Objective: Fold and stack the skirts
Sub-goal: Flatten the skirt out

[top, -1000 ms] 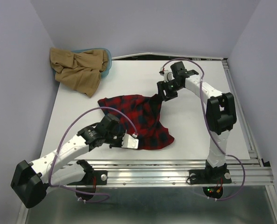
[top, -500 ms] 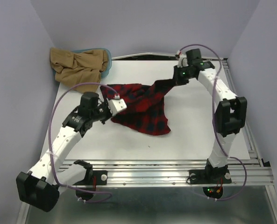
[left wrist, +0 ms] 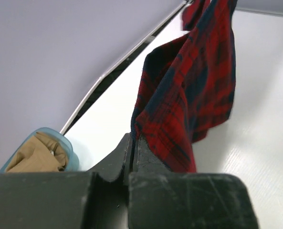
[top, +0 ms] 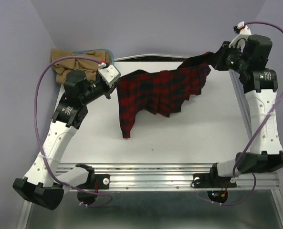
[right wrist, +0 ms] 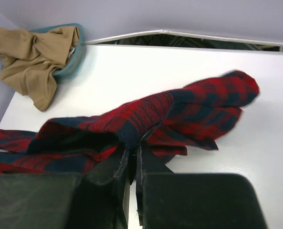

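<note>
The red plaid skirt (top: 160, 93) hangs stretched in the air between both arms over the back of the table, one corner drooping down to the table surface. My left gripper (top: 116, 80) is shut on its left edge; in the left wrist view the cloth (left wrist: 189, 95) rises from the closed jaws (left wrist: 133, 143). My right gripper (top: 216, 56) is shut on the right edge, and the fabric (right wrist: 170, 112) is pinched at the fingertips (right wrist: 134, 149). The tan-brown skirt (top: 77, 67) lies crumpled at the back left, draped over the tub.
A teal plastic tub (top: 108, 56) sits under the tan skirt in the back left corner. The white table (top: 179, 133) ends in a metal rail (top: 170, 171) at the near edge. Purple walls close in on the left, back and right.
Both arms have lifted and spread apart, raising the plaid skirt off the table and pulling it taut. The right gripper closed on the cloth; the left arm swung from front to back left.
</note>
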Motion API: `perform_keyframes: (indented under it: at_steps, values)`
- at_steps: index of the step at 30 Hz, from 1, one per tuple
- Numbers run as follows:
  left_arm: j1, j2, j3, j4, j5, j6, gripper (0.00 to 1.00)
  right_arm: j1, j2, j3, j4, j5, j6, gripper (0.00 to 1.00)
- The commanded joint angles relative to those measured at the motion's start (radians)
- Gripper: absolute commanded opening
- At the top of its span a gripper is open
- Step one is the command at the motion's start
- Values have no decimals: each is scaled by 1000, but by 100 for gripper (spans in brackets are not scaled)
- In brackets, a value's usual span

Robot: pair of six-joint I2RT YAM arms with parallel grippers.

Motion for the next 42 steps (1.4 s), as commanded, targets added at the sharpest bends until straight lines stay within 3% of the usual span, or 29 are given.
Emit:
perform_keyframes:
  at_steps: [1, 6, 11, 14, 18, 22, 24, 28, 30, 33, 36, 37, 42]
  values:
    - [66, -117, -18, -32, -157, 6, 0, -94, -93, -71, 109, 380, -103, 1]
    - [66, -154, -104, 9, -152, -9, 0, -94, -85, -130, 111, 400, -90, 1]
    - [66, -15, -103, 122, -149, -60, 0, -94, 62, -70, 125, 368, -44, 1]
    - [66, 125, -40, 234, -166, -64, 0, -94, 216, 72, 132, 356, -27, 1]
    - [79, 342, 143, 325, -231, -86, 0, -94, 425, 355, 129, 351, -17, 1]
    - [139, 565, 453, 385, -192, -152, 0, -94, 580, 686, 154, 395, -10, 1]
    - [159, 619, 555, 402, -194, -163, 0, -94, 600, 723, 197, 425, -4, 1]
    - [173, 711, 758, 423, -185, -129, 0, -105, 457, 541, 484, 440, 29, 1]
    - [178, 705, 747, 460, -160, -105, 0, -105, 346, 363, 583, 414, 32, 1]
    - [178, 644, 579, 532, -101, -17, 0, -105, 281, 222, 655, 313, 16, 1]
    - [173, 553, 311, 572, -27, 121, 0, -105, 238, 32, 640, 230, -48, 1]
    - [171, 517, 184, 574, -18, 142, 0, -105, 225, -70, 614, 206, -89, 1]
    - [127, 401, -166, 480, 22, 337, 0, -105, 176, -404, 537, 95, -232, 1]
